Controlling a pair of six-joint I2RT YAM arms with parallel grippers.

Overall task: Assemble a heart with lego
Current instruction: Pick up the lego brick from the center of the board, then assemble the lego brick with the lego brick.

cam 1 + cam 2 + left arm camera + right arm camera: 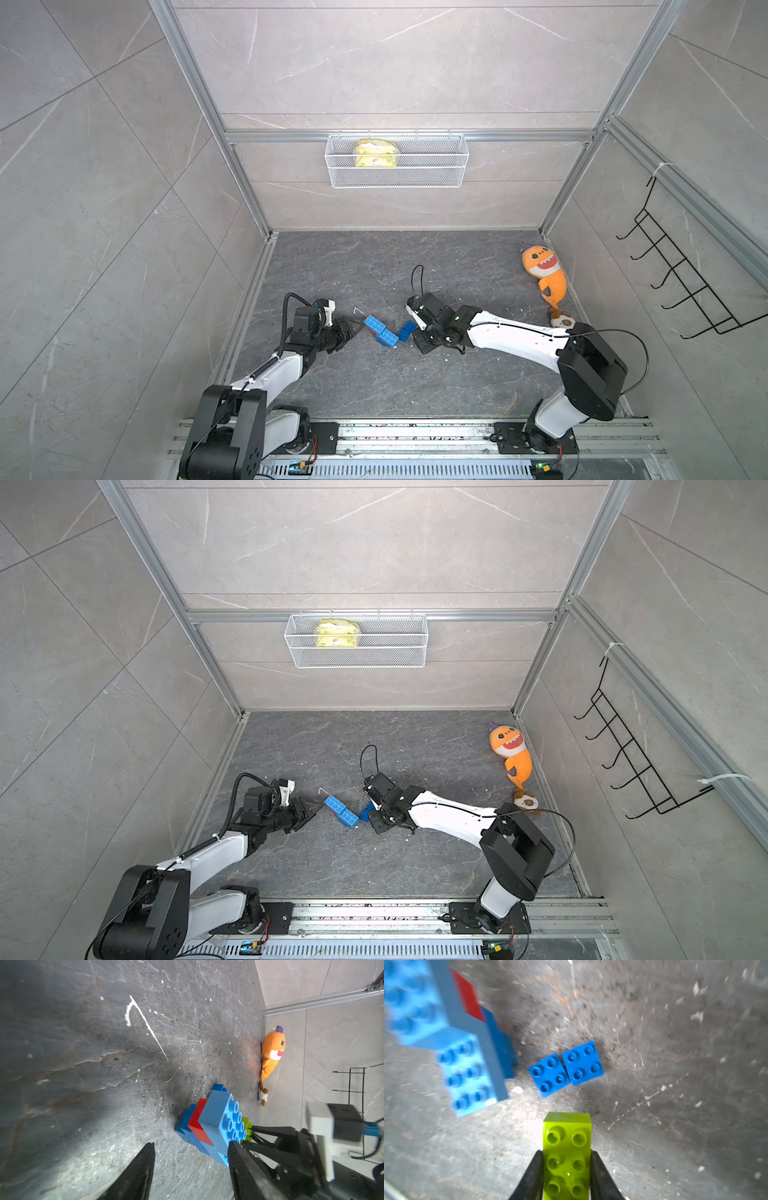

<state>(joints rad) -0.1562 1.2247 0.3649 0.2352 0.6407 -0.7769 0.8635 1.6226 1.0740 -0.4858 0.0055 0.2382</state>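
The heart (380,330) (340,810) is a clump of light and dark blue lego with a red block, lying on the dark floor between my arms. In the left wrist view the heart (216,1122) lies just beyond the tip of one finger. My left gripper (191,1153) (356,326) is open, with only bare floor between its fingers. My right gripper (566,1153) (417,328) is shut on a lime green brick (566,1155), which shows just behind the clump as a lime green brick (247,1126). Two loose dark blue square bricks (550,1074) (582,1062) lie side by side ahead of it.
An orange plush shark (544,270) and a small brown-and-white plush (562,320) lie along the right wall. A thin white hook-shaped mark is on the floor by the clump. A white mesh basket (397,160) hangs on the back wall, a black hook rack (681,270) on the right wall.
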